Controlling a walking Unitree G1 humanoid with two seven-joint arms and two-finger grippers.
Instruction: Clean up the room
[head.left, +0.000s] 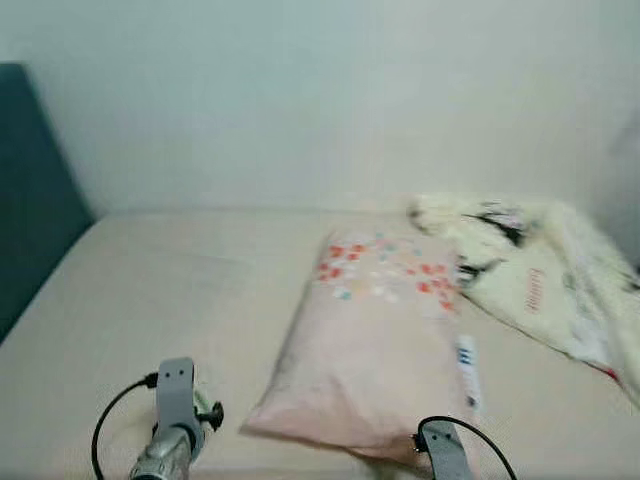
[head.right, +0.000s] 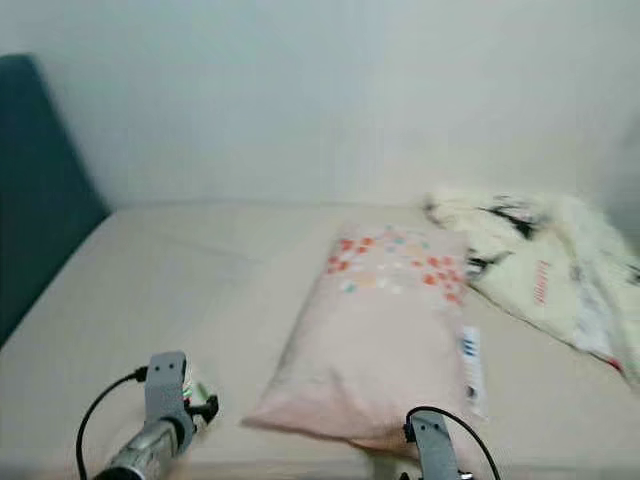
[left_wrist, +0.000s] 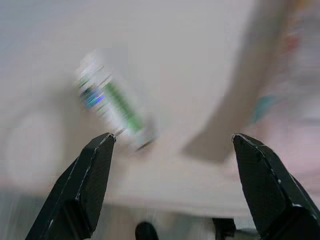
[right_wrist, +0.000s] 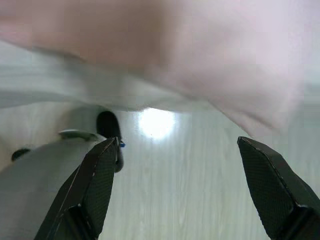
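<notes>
Left claw (left_wrist: 170, 145), spread wide and empty, hovers near a white-green tube (left_wrist: 114, 107) on the bed (head.left: 180, 290).

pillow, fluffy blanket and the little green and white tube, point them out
pillow (head.left: 375, 350), left eye view, on its plain pink middle
fluffy blanket (head.left: 540, 275), left eye view, on the cream fabric near its middle
green and white tube (left_wrist: 112, 102), left wrist view, on its blurred body
</notes>
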